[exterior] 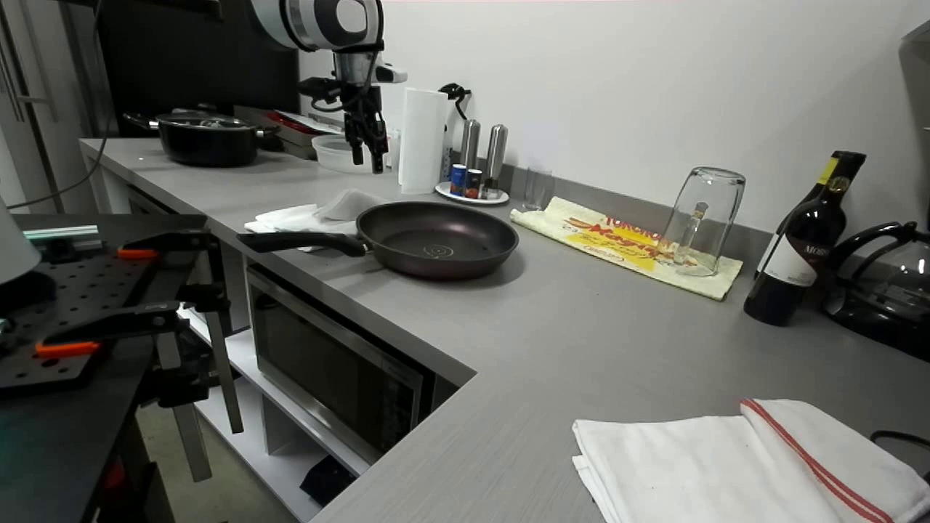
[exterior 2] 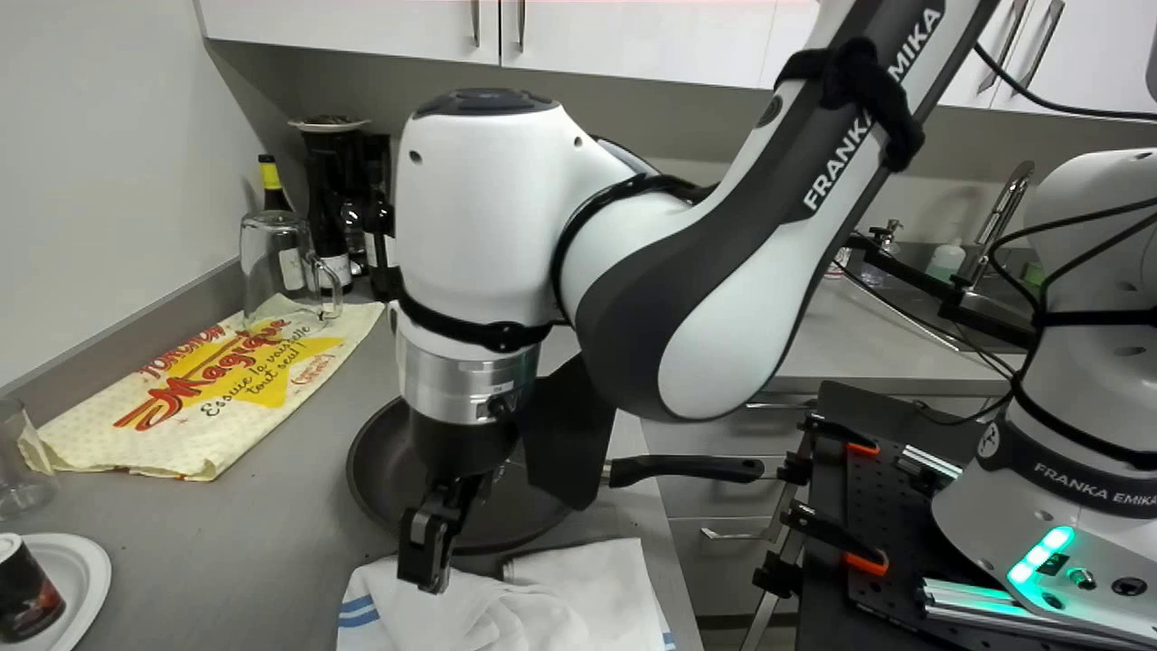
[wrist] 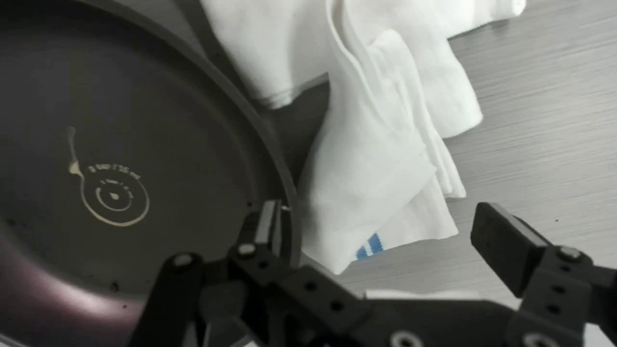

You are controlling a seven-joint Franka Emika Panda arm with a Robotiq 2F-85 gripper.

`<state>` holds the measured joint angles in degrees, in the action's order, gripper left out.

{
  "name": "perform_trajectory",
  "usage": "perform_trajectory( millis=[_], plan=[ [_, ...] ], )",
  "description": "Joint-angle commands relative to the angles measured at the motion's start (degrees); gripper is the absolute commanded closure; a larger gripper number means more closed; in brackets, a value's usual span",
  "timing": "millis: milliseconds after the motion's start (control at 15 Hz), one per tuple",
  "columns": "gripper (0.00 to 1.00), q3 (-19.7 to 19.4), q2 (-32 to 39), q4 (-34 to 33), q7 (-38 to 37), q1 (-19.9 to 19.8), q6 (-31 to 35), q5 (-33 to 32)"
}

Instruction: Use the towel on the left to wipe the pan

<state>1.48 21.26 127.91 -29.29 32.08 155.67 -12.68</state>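
Observation:
A white towel with blue stripes [exterior: 320, 216] lies crumpled on the counter beside the dark frying pan [exterior: 436, 240]. Both also show in an exterior view, the towel [exterior 2: 542, 606] in front of the pan [exterior 2: 384, 488]. My gripper [exterior: 368, 163] hangs above the counter near the towel, empty. In the wrist view the gripper [wrist: 381, 226] is open, with its fingers wide apart. The towel [wrist: 371, 159] shows between and beyond the fingers, and one finger overlaps the rim of the pan [wrist: 183, 120]. The pan's handle points toward the counter's front edge.
A paper towel roll [exterior: 423, 142] and a white plate [exterior: 445, 190] with cans and shakers stand behind. A glass mug [exterior: 705, 218] stands on a yellow printed cloth [exterior: 581, 229]. A red-striped white towel [exterior: 668, 465], a wine bottle [exterior: 792, 254] and a black pot [exterior: 207, 142] are further away.

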Motion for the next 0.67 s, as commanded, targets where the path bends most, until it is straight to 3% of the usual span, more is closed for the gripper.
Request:
perform_trajectory(
  millis=[0,333,600],
  plan=[
    [0.0,0.89,-9.26,8.93,3.35,-5.69,-4.38,0.93],
    [0.0,2.05,-20.3,15.8,13.92,-17.24,-8.32,6.33],
    [0.0,1.2,-30.09,16.31,23.32,-23.22,-15.45,11.29]
  ],
)
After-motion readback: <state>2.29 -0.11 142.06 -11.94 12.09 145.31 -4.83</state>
